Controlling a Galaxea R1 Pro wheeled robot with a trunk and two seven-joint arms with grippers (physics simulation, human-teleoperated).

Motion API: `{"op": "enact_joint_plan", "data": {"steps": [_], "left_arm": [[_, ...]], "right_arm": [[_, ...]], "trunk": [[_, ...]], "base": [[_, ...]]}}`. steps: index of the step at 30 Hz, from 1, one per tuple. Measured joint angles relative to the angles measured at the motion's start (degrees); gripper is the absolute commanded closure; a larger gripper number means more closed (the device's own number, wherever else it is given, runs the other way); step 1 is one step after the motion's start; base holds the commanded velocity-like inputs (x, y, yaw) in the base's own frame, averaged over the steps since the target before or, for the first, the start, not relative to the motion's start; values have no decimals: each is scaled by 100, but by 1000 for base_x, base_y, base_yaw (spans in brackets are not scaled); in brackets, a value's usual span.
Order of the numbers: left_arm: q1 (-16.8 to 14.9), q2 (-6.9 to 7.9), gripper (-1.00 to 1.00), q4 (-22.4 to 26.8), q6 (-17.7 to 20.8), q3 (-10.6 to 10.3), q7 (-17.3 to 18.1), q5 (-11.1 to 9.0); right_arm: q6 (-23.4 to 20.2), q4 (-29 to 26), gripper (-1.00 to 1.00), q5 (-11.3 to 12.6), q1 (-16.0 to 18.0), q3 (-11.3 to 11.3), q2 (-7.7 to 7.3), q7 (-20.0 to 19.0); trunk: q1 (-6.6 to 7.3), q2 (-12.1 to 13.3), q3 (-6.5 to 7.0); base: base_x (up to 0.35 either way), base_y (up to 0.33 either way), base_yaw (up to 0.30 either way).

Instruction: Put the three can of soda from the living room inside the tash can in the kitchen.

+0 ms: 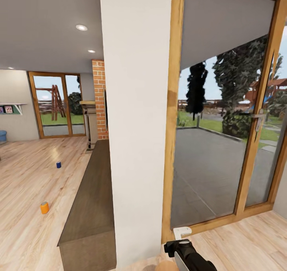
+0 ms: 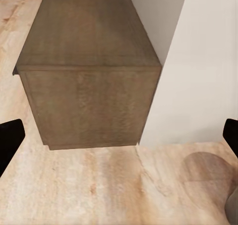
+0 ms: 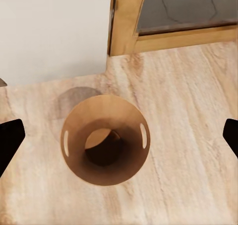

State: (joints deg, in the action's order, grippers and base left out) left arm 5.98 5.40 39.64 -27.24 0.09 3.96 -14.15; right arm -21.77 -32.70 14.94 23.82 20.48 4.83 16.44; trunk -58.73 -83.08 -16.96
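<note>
Two soda cans stand on the wood floor at the left of the head view: a bright orange can [image 1: 44, 207] nearer me and a dark blue can [image 1: 58, 164] farther off. The third can is out of view. My left gripper [image 2: 119, 139] is open and empty, its black fingers [image 2: 10, 141] wide apart above the floor in front of a low wooden cabinet [image 2: 91, 61]. My right gripper [image 3: 119, 138] is open too, hanging over a tan round open-topped bin [image 3: 74, 155] with two handle slots. My right arm [image 1: 189, 256] shows at the bottom edge.
A white pillar [image 1: 137, 123] stands straight ahead, with a wood-framed glass door [image 1: 223, 135] on its right. The low cabinet [image 1: 91, 199] runs along the wall to the right of the cans. Farther back are a brick column [image 1: 99, 99] and another glass door [image 1: 56, 103].
</note>
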Motion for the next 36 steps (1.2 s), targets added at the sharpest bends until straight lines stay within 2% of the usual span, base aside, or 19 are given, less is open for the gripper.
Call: {"op": "enact_joint_plan", "data": {"steps": [17, 33, 36], "left_arm": [[0, 2, -100, 0, 8, 8, 0, -5], [0, -1, -100, -8, 9, 9, 0, 0], [0, 0, -100, -8, 9, 9, 0, 0]], "right_arm": [[-12, -6, -100, -3, 0, -47, -15, -3], [-76, -22, -100, -6, 4, -104, -121, -34], [-79, -22, -100, -2, 7, -105, -138, -38]], "trunk": [[0, 0, 0], [0, 0, 0], [-65, -119, -53]], "base": [[1, -4, 0], [0, 0, 0], [0, 0, 0]]}}
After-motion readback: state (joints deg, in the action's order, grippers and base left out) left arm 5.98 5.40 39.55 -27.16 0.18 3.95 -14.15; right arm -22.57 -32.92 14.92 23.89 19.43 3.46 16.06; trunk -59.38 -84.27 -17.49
